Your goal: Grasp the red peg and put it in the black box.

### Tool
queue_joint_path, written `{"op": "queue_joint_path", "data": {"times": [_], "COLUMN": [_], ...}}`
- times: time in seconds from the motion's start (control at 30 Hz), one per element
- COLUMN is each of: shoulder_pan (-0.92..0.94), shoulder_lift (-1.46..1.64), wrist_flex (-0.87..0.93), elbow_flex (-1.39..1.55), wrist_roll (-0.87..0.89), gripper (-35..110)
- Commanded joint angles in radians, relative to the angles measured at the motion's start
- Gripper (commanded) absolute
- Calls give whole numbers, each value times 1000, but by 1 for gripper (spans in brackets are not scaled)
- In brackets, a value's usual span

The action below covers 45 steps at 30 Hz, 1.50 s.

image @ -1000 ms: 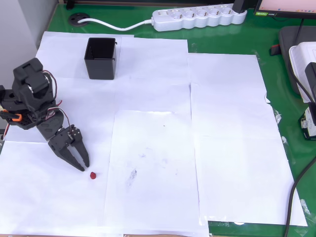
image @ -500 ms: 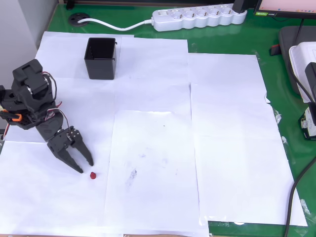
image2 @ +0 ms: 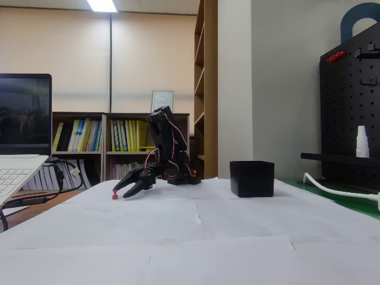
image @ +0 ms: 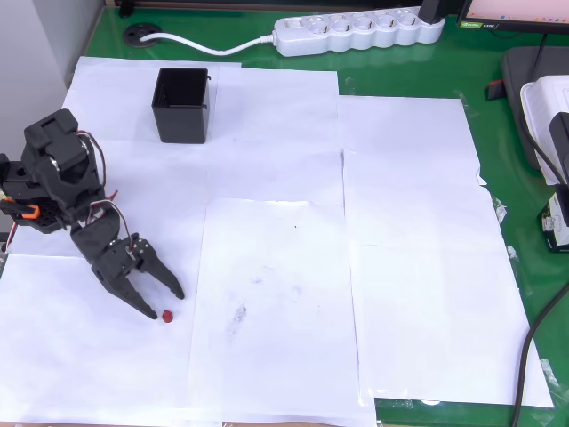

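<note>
The red peg (image: pixel 167 315) is a tiny dark-red dot on the white paper at the lower left of the overhead view; in the fixed view the red peg (image2: pixel 114 195) stands left of the arm. My black gripper (image: pixel 165 302) hangs low just over it, open, one fingertip left of the peg and the other up and to its right. In the fixed view the gripper (image2: pixel 122 191) points down and left, right beside the peg. The black box (image: pixel 182 105) stands open-topped at the upper left, well away from the gripper; the same box (image2: pixel 252 178) sits right of the arm.
White paper sheets (image: pixel 293 258) cover the green table. A white power strip (image: pixel 356 31) and its cable lie along the far edge. A laptop (image2: pixel 21 148) stands at the left of the fixed view, and a black pegboard (image2: pixel 350 101) at the right.
The gripper has opened wider and moved slightly down and right, so its fingers now flank the peg. The peg and box have not moved.
</note>
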Motion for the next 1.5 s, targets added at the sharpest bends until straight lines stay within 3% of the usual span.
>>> {"op": "queue_joint_path", "data": {"times": [0.0,1.47], "shoulder_pan": [31,52], "shoulder_lift": [23,40], "wrist_flex": [-25,67], "elbow_flex": [26,140], "wrist_roll": [-15,-8], "gripper": [19,12]}}
